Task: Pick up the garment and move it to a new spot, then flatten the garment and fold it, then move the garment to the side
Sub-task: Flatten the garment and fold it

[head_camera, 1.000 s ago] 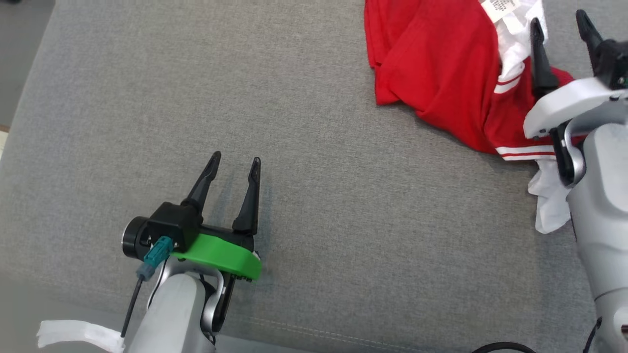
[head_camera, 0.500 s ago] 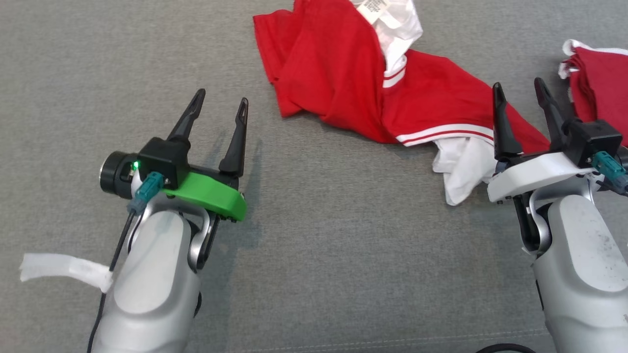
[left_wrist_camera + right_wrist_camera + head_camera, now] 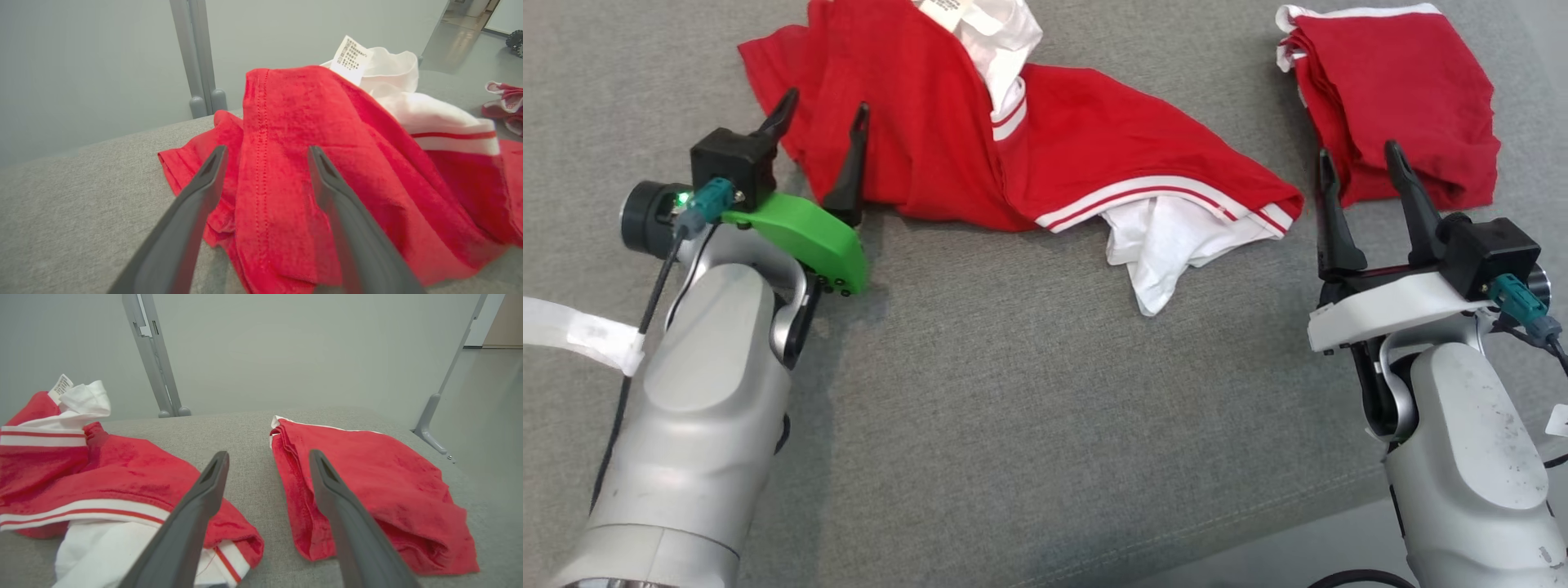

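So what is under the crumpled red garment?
Some white fabric pokes out beneath the striped hem of the crumpled red garment, onto the grey cushion. Anything further under is covered.

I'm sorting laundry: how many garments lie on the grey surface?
2. A crumpled red-and-white garment sprawls across the middle, its left end by the left hand. A folded red garment lies at the right, ahead of the right hand. Its layers might hide more.
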